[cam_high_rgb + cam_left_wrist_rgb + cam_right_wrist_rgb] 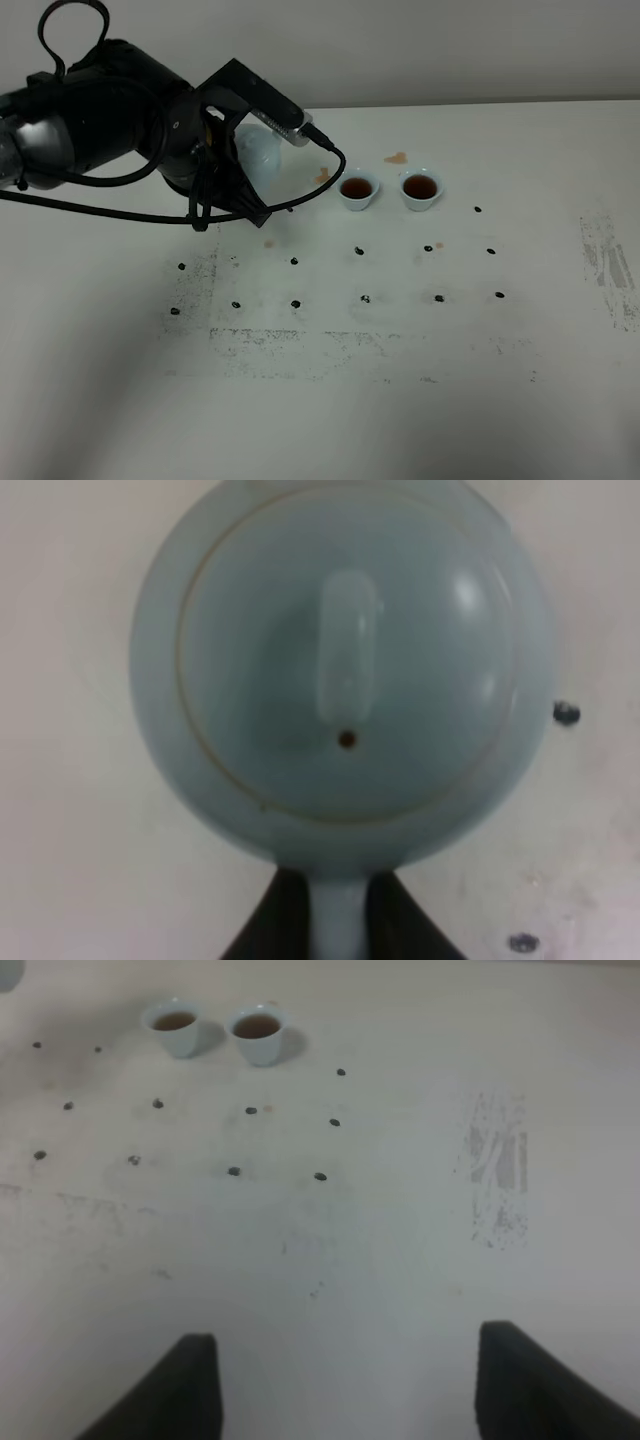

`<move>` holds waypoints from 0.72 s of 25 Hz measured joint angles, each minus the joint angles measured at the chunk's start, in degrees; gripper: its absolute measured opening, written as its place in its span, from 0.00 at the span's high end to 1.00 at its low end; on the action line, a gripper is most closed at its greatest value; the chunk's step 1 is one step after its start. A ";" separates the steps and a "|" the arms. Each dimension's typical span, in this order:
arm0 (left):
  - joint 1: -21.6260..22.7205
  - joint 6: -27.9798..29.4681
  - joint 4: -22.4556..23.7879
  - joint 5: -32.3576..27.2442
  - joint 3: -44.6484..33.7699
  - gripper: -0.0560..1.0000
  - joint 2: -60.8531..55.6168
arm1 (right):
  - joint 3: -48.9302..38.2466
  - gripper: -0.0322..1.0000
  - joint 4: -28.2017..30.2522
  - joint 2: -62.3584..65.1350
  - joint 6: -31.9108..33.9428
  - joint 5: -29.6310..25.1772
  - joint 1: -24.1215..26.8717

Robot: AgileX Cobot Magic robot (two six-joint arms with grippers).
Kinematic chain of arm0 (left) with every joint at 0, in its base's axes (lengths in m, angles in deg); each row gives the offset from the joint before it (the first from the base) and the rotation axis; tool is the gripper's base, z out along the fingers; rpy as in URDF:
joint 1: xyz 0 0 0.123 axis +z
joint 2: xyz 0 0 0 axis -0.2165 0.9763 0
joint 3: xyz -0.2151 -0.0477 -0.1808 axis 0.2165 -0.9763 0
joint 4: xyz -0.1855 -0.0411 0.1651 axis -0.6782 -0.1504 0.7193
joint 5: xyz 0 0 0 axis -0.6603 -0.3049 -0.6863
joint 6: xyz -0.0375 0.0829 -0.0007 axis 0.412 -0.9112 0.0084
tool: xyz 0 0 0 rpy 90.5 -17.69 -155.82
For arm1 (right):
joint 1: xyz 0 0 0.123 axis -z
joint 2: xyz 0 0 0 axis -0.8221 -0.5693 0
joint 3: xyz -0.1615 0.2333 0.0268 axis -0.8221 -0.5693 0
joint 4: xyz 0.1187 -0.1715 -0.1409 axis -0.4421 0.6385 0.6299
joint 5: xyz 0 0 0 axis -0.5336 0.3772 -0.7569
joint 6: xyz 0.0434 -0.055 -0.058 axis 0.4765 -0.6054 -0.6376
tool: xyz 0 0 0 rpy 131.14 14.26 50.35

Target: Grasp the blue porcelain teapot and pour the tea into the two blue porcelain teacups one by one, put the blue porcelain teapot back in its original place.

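Observation:
The blue porcelain teapot (262,152) stands upright at the back left, mostly hidden behind my left arm. In the left wrist view I look down on its lid and knob (345,670). My left gripper (340,925) is shut on the teapot's loop handle; it also shows in the exterior view (238,175). I cannot tell whether the pot rests on the table. The two blue porcelain teacups (358,190) (420,188) stand side by side to the right of the pot, both holding brown tea. They also show in the right wrist view (175,1028) (257,1032). My right gripper (350,1390) is open and empty, well short of the cups.
The white table carries a grid of small black marks (360,251). Brown tea stains lie behind the cups (396,158) and beside the pot (323,176). A scuffed grey patch (610,265) is at the right edge. A black cable (330,165) loops from my left wrist.

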State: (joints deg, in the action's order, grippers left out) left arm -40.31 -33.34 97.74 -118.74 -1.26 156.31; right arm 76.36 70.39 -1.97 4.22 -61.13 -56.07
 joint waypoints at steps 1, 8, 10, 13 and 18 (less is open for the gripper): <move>0.30 0.87 -0.38 0.45 -1.14 0.87 0.00 | 0.00 0.42 0.00 0.00 0.00 0.00 0.00; 0.59 5.03 -0.91 4.80 -6.33 0.87 0.25 | 0.00 0.42 0.00 0.00 0.00 0.00 0.00; 0.59 5.62 -0.91 4.95 -6.93 0.87 0.79 | 0.00 0.42 0.00 0.00 0.00 0.00 0.00; 0.59 5.86 -0.91 6.37 -8.13 0.87 1.71 | 0.00 0.42 0.00 0.00 0.00 0.00 0.00; 0.59 6.04 -0.91 10.53 -10.41 0.87 2.87 | 0.00 0.42 0.00 0.00 0.00 0.00 0.00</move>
State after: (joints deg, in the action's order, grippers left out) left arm -39.72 -27.31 96.84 -108.22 -11.67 159.18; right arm 76.36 70.39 -1.97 4.22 -61.13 -56.07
